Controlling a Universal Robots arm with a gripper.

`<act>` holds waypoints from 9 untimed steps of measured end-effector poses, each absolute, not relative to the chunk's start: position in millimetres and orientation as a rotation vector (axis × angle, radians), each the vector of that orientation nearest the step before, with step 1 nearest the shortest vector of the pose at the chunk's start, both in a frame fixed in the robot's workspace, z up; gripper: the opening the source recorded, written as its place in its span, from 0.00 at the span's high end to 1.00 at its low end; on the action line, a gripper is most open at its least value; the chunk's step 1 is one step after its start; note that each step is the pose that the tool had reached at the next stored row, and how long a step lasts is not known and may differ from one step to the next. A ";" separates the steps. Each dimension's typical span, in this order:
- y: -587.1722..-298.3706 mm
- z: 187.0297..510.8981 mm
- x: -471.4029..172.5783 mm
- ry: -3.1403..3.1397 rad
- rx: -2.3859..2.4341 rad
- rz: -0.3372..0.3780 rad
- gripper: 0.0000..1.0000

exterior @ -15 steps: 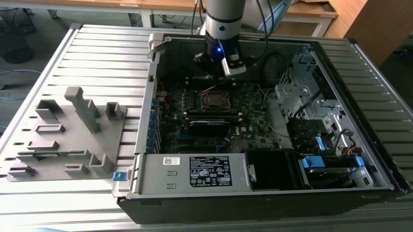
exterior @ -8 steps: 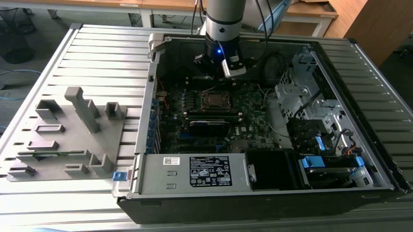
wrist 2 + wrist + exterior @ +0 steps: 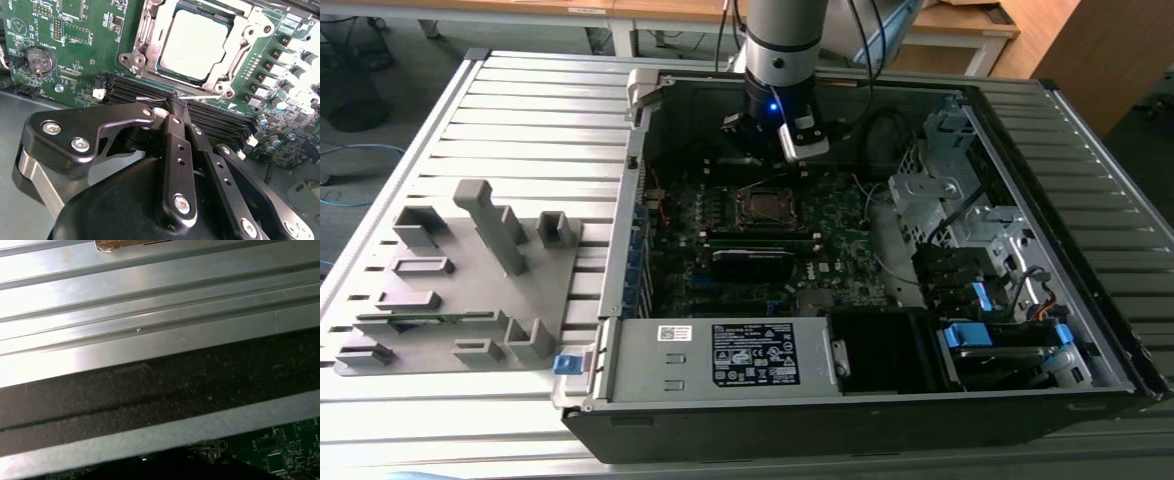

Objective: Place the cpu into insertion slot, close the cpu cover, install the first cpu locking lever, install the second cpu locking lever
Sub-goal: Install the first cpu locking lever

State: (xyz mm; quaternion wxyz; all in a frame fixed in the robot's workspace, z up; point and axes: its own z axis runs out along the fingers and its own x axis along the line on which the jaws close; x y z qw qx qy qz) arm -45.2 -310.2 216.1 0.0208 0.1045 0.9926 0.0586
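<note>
the open case (image 3: 881,425) holds the board (image 3: 90,60). the cpu (image 3: 195,45) lies in the slot (image 3: 767,205) under the lowered cover (image 3: 147,42), just beyond the fingers (image 3: 175,135). these are pressed together, gripping nothing visible, tips at a thin lever (image 3: 200,93) lying crosswise between cover and memory slots (image 3: 125,87).

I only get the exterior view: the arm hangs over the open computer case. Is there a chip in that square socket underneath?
Observer: Yes. In the second wrist view the cpu lies in the insertion slot, grey top up.
Operator: Is a metal frame down over it?
Observer: The cpu cover lies flat around it, and its window frames the top.
Operator: And the claw?
Observer: The gripper has its fingertips together, at a thin locking lever along the socket's edge. I can't tell whether they pinch it.
</note>
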 end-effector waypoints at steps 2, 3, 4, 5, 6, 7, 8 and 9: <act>-310.2 215.4 -45.2 3.072 0.323 0.182 0.89; -310.2 215.1 -45.2 3.069 0.322 0.183 0.89; -310.2 214.8 -45.2 3.067 0.322 0.183 0.89; -310.2 214.6 -45.2 3.065 0.322 0.183 0.89; -310.1 214.3 -45.3 3.064 0.322 0.183 0.89; -310.1 214.0 -45.3 3.063 0.322 0.183 0.89; -310.0 213.6 -45.3 3.063 0.322 0.183 0.89; -310.0 213.4 -45.3 3.062 0.323 0.183 0.89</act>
